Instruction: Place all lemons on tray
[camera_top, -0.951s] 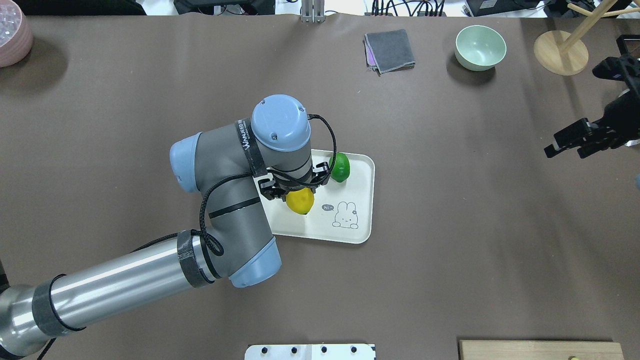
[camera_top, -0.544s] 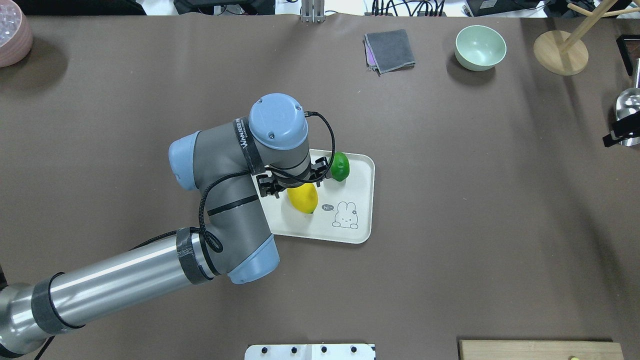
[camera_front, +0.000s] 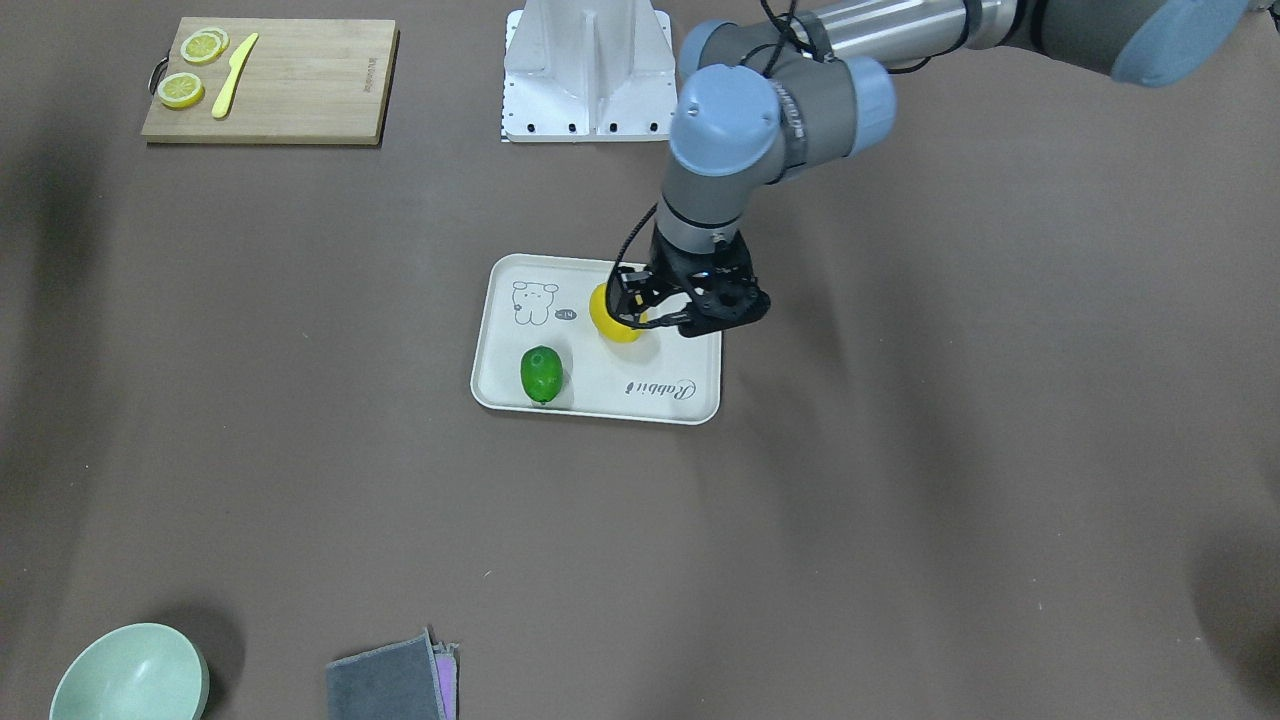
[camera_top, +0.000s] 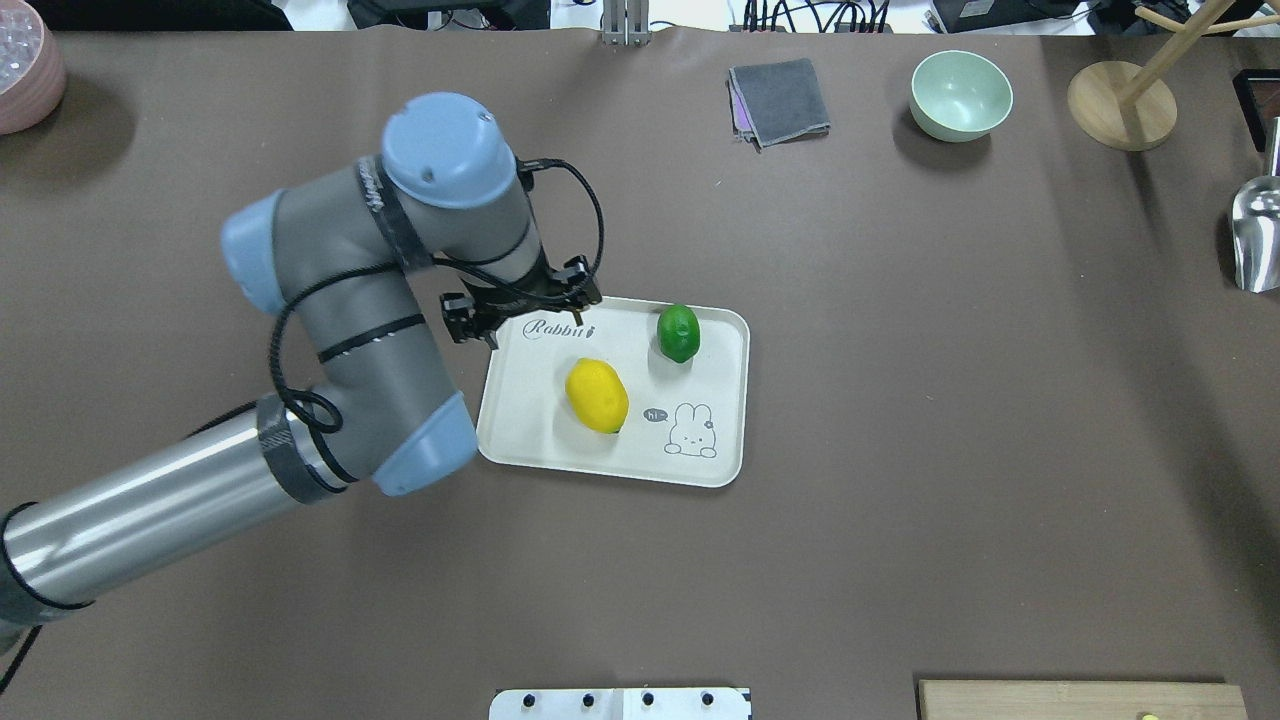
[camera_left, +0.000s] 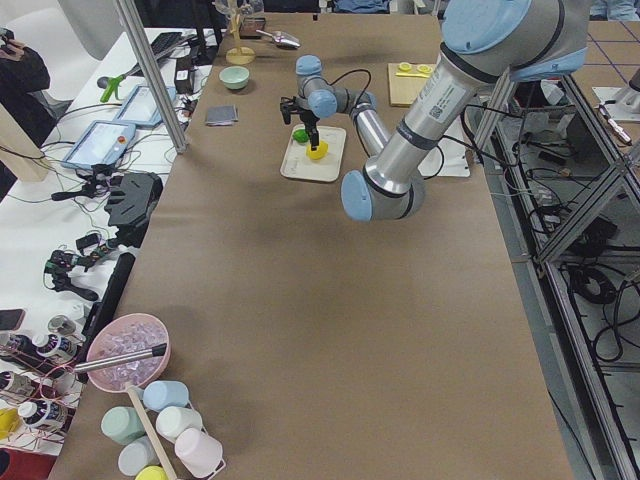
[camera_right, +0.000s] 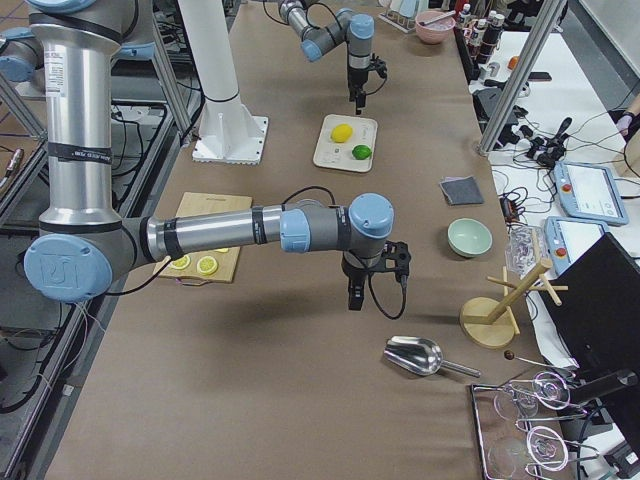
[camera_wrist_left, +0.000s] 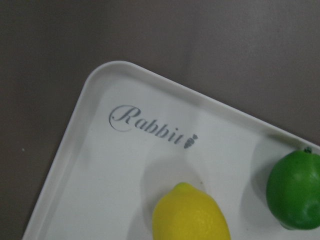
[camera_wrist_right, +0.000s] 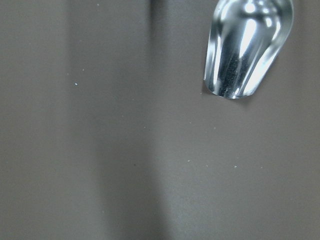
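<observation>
The yellow lemon (camera_top: 597, 395) and the green lemon (camera_top: 678, 333) both lie on the cream tray (camera_top: 735, 440), apart from each other. In the front view the yellow lemon (camera_front: 610, 328) is partly behind the gripper, and the green one (camera_front: 541, 375) is clear. My left gripper (camera_top: 530, 322) is open and empty, raised over the tray's "Rabbit" corner, clear of both fruits. The left wrist view shows the tray (camera_wrist_left: 90, 165) with the tops of both lemons. My right gripper (camera_right: 368, 290) shows only in the exterior right view, above bare table; it is open.
A metal scoop (camera_top: 1255, 235) lies at the right edge, under the right wrist camera (camera_wrist_right: 245, 50). A green bowl (camera_top: 960, 95), grey cloth (camera_top: 780, 100) and wooden stand (camera_top: 1120, 105) are at the back. A cutting board (camera_front: 300, 90) holds lemon slices and a knife.
My left gripper let go of the yellow lemon, which now rests on the tray, then rose and moved to the tray's far left corner. My right gripper left the overhead view.
</observation>
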